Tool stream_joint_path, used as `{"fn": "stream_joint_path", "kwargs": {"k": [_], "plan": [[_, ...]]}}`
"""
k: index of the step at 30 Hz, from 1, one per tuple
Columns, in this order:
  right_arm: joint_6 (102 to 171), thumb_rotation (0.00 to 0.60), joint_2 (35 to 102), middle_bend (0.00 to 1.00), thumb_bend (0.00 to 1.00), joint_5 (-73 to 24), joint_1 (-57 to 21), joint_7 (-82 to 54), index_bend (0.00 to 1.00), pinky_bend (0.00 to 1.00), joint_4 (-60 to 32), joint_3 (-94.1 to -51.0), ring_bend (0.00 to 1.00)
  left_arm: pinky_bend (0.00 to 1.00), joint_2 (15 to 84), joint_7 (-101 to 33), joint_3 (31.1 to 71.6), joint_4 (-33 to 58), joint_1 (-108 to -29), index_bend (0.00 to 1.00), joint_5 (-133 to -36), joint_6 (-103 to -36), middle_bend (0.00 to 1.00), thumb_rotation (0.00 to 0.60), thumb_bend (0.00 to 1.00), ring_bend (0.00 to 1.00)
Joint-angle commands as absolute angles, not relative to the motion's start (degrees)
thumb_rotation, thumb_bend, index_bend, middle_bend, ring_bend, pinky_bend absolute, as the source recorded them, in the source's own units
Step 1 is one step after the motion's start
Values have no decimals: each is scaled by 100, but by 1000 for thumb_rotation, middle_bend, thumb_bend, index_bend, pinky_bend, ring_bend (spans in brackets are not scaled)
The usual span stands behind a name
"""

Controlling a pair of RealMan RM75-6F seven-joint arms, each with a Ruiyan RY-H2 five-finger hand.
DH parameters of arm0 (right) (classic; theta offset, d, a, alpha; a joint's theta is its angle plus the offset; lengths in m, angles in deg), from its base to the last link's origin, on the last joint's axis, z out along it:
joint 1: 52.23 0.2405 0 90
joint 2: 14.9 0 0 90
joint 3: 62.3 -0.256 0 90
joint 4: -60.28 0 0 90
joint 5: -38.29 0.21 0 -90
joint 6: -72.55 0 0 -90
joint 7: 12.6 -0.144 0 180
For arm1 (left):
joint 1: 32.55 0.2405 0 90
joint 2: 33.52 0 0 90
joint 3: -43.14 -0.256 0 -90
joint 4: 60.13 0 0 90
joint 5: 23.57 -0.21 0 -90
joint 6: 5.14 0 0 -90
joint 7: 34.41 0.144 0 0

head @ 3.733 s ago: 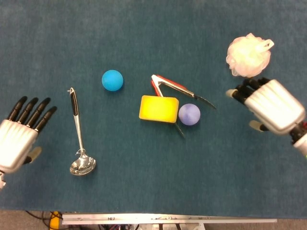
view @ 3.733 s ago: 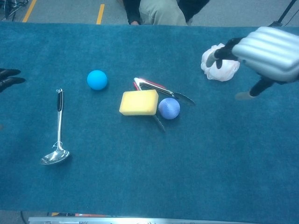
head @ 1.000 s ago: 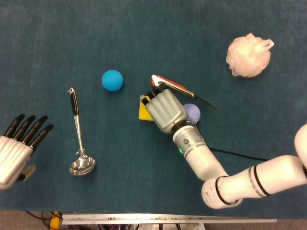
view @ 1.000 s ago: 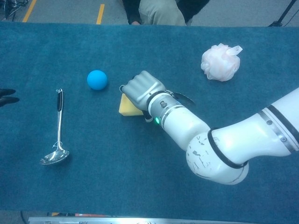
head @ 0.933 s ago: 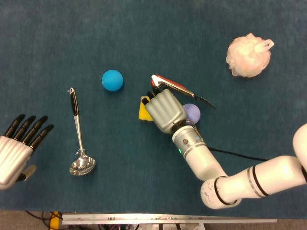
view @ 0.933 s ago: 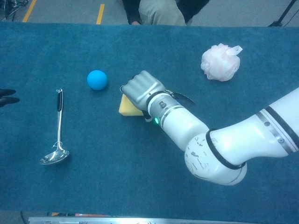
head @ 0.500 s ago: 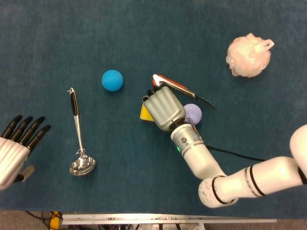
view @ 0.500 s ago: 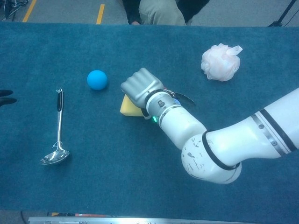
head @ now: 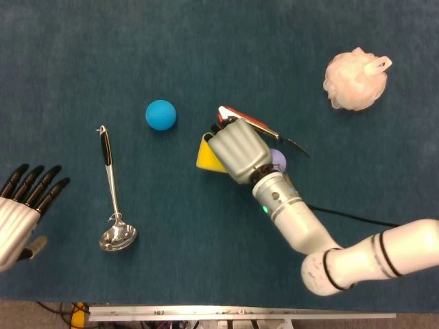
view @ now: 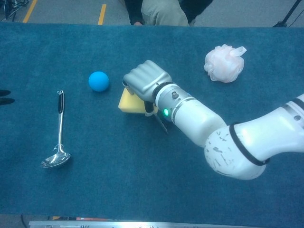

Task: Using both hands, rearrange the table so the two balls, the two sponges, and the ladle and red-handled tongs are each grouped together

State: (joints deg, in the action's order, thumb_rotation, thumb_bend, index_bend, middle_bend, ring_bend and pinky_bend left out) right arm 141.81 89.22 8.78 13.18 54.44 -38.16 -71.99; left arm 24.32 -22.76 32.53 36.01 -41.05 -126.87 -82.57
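- The right hand [head: 236, 151] sits just right of the middle of the head view, knuckles up, its fingers curled down over the yellow sponge [head: 206, 155] and gripping it; in the chest view the same hand [view: 145, 80] covers the sponge's [view: 129, 102] right part.
- Only the sponge's left corner shows past the hand, and it looks tipped rather than flat.
- The red-handled tongs [head: 248, 123] lie just above and right of that hand, red grip toward the upper left, metal tips pointing right; the hand hides part of them.
- The purple ball [head: 279, 159] peeks out on the right side of the wrist, touching or nearly touching the tongs; which one cannot be told.
- The white right arm [head: 357, 264] runs from the wrist to the lower right edge, with a green light near the wrist.
- The blue ball [head: 160, 114] rests left of the sponge, apart from it, in the upper middle-left.
- The ladle [head: 112, 199] lies further left, black handle up, bowl toward the bottom.
- The left hand [head: 20, 209] is at the lower left edge, fingers straight and apart, holding nothing, off to the left of the ladle.
- The pale pink mesh sponge [head: 354, 79] sits alone in the upper right, well apart from everything else.
- All rest on the blue table cover [head: 206, 41].
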Motion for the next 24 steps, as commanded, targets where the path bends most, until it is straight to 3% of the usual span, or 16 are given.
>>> {"fn": "stream_joint_path", "kwargs": {"k": [1, 14, 24], "plan": [[14201, 600, 8539, 369, 68, 699, 1156, 5214, 501, 653, -4169, -7161, 337, 34, 2431, -2277, 3259, 3596, -4098, 0, -12679, -8266, 0, 600, 223, 0], [14327, 600, 6895, 371, 68, 251, 511, 4540, 501, 653, -4685, -6831, 339, 34, 2512, -2323, 3282, 3546, -4105, 0, -12645, -8215, 0, 600, 223, 0], [14046, 600, 6740, 371, 68, 460, 392, 4654, 501, 653, -4051, -6487, 339, 34, 2540, -2340, 3275, 3547, -4085, 0, -12641, -8229, 0, 600, 223, 0]]}}
